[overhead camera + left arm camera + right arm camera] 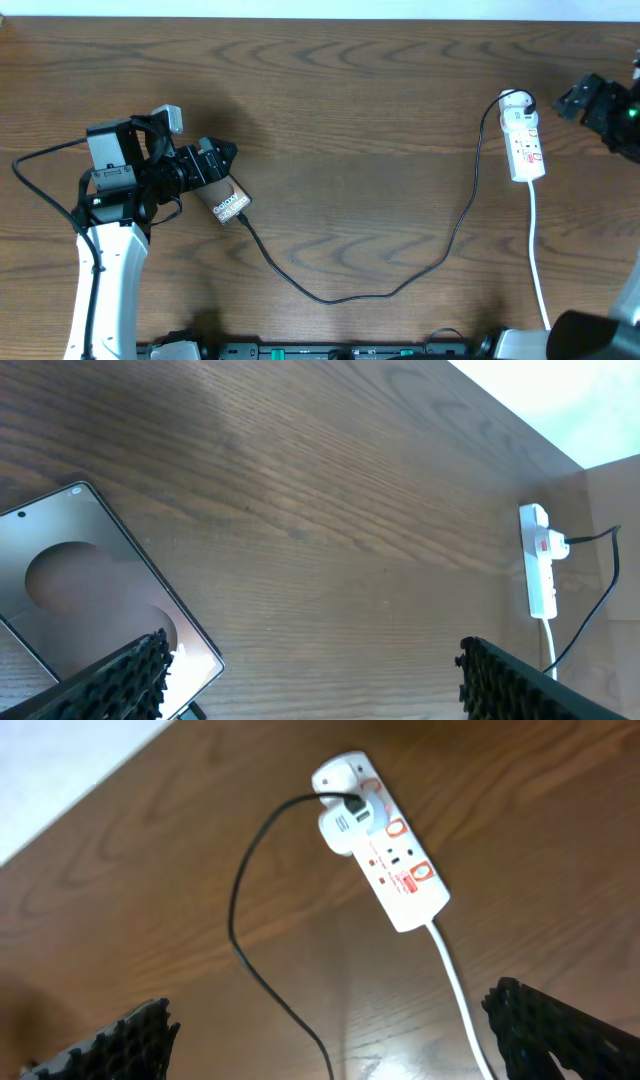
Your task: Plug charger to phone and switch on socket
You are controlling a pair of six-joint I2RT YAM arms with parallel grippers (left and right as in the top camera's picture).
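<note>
The charger [400,285], a thin black cable, lies in a long loose curve across the middle of the wooden table [350,100]. One end meets the near end of the phone [230,203], which is toward the table's left edge. The other end climbs to a white adapter [343,825] plugged into the far end of the socket [525,140]. Whether the plug tip is fully seated in the phone cannot be told.

The phone lies flat and slanted, with white Galaxy lettering visible from overhead. The socket, a white strip with red markings, lies close to the right edge, toward the far right corner. Its white cord [540,270] trails to the near edge. The position of its switches cannot be made out.

The left gripper [215,160] hangs over the far end of the phone with its fingers [120,680] spread wide and nothing between them. The right gripper [580,100] is at the right edge, just beside the socket but apart from it. Its fingers [550,1030] are also spread wide and hold nothing.
</note>
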